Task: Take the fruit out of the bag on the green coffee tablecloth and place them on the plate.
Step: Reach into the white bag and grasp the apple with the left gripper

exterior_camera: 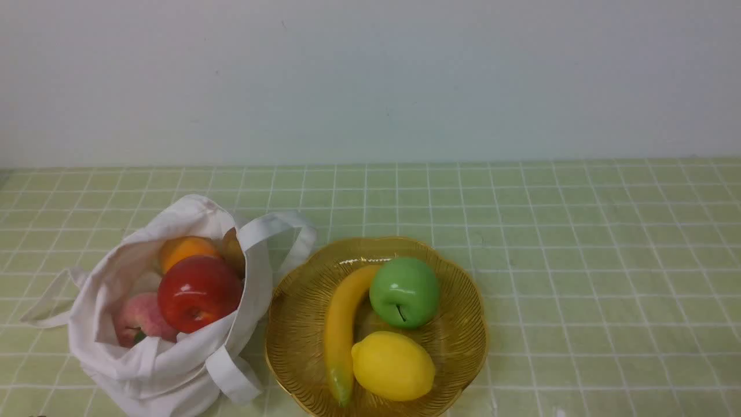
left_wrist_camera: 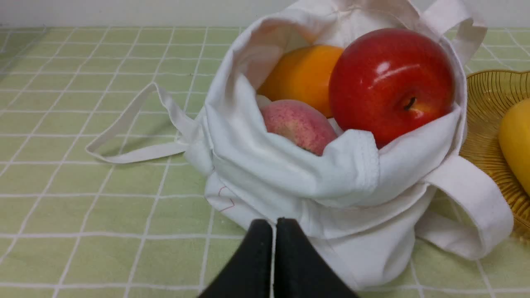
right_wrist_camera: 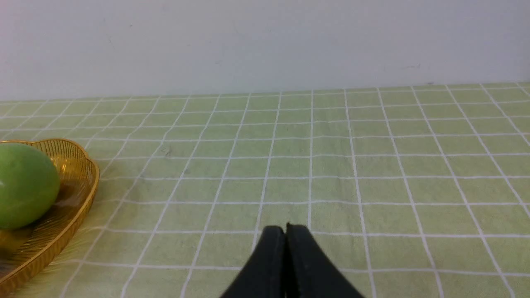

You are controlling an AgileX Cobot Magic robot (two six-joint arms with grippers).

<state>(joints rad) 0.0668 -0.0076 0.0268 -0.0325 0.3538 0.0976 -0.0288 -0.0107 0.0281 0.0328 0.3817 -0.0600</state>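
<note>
fruit in the white bag (exterior_camera: pixel 162 370): red apple (exterior_camera: pixel 198 292), orange (exterior_camera: pixel 184 249), pink peach (exterior_camera: pixel 140 318). bag rests on the green tablecloth (exterior_camera: pixel 579 260), just beside the amber plate (exterior_camera: pixel 289 324) carrying banana (exterior_camera: pixel 338 324), green apple (exterior_camera: pixel 404 292), lemon (exterior_camera: pixel 393 366). left gripper (left_wrist_camera: pixel 273 225) and right gripper (right_wrist_camera: pixel 285 229): fingers clenched together, grasping nothing.

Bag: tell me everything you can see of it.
The bag is a soft white cloth tote, slumped and creased on the green tablecloth, its mouth open upward with the near edge folded down. Inside it are a red apple on top, an orange, a pink peach and a brownish fruit. The left strap lies flat on the cloth. The right strap loops toward the plate and seems to touch its rim.
</note>
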